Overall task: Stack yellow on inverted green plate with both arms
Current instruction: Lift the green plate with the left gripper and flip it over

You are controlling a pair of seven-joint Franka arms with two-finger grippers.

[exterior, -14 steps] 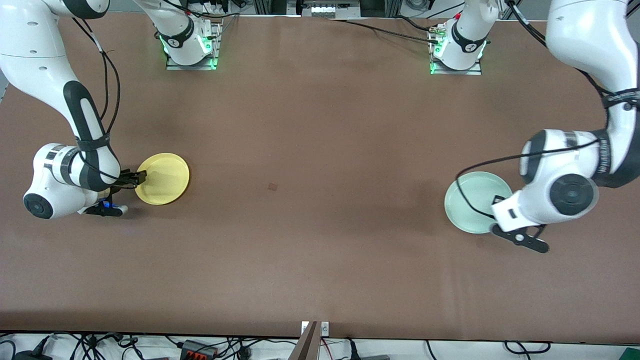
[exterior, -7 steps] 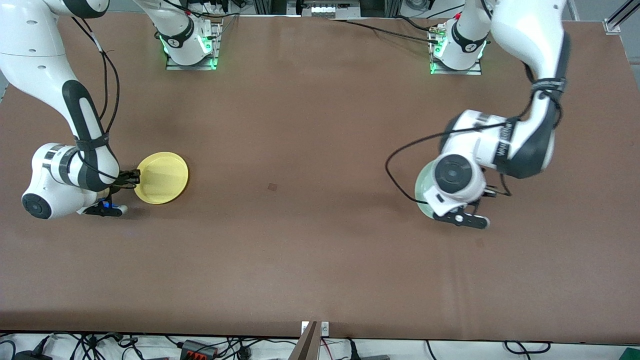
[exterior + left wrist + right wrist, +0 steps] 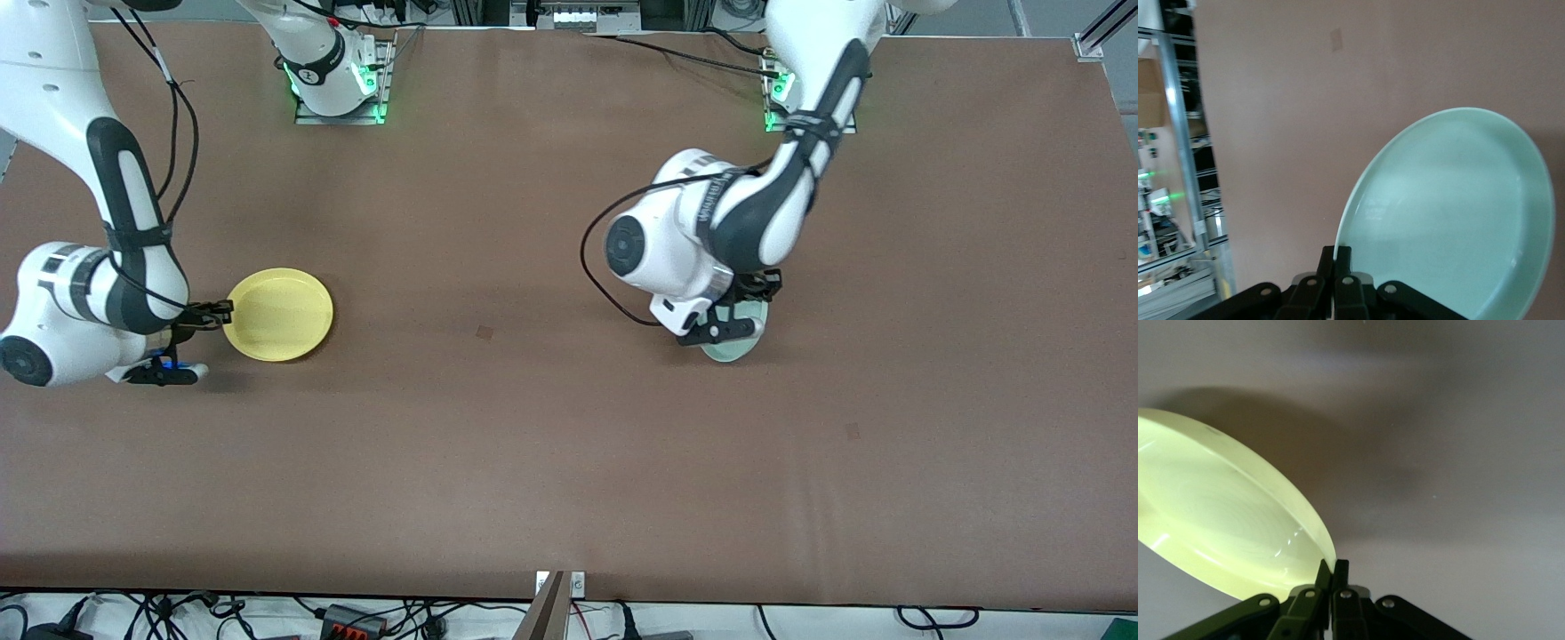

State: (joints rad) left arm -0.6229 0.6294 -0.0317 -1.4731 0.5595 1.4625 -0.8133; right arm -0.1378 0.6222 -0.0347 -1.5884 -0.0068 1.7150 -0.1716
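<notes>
The yellow plate [image 3: 278,314] [image 3: 1225,520] hangs a little off the table near the right arm's end, with its shadow beneath it. My right gripper [image 3: 220,313] [image 3: 1333,568] is shut on the rim nearest that end. The green plate [image 3: 736,345] [image 3: 1451,220] is held steeply tilted in the air over the table's middle, toward the left arm's end, mostly hidden under the wrist in the front view. My left gripper [image 3: 754,298] [image 3: 1341,253] is shut on its rim, one finger on each face.
The brown table [image 3: 533,444] carries two small dark marks [image 3: 484,332] [image 3: 853,432]. The arm bases [image 3: 338,84] [image 3: 809,98] stand along the edge farthest from the front camera. Cables lie below the table's near edge.
My left arm swung the green plate from the left arm's end toward the middle, tipping it steeply. My right gripper shut on the yellow rim and drew it slightly toward the right arm's end.
</notes>
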